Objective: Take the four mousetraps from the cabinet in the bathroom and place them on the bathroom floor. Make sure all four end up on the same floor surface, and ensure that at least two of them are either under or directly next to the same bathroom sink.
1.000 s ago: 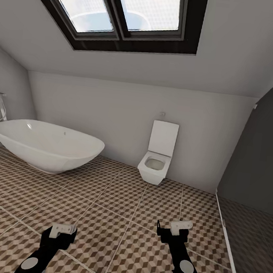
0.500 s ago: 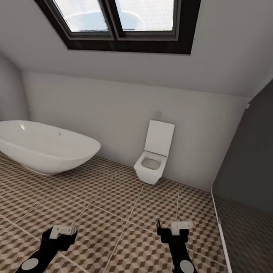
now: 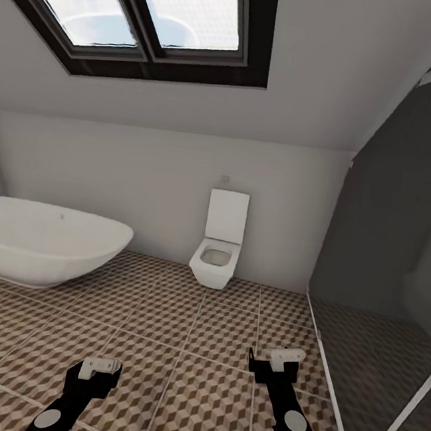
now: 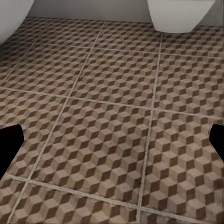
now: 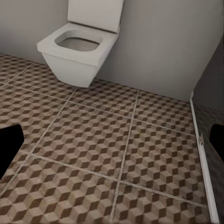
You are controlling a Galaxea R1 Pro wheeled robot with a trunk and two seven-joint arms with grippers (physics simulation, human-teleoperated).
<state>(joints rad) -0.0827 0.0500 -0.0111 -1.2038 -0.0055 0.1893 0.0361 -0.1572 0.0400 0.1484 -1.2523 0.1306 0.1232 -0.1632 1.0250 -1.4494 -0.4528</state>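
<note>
White wall-hung toilet, lid up, against the back wall. Oval white bathtub well apart on one side of it, dark glass shower screen on the other. Black-framed skylight above the toilet, in the sloped ceiling.

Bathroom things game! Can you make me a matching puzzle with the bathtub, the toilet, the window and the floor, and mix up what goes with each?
Things:
1. bathtub
2. toilet
3. window
4. bathroom floor

Descriptions:
A. brown-and-beige cube pattern
B. dark frame, up in the sloped ceiling
C. white, lid standing up, against the back wall
D. white, oval, at the head view's left

Pairs: 1-D, 2-C, 3-B, 4-A
</note>
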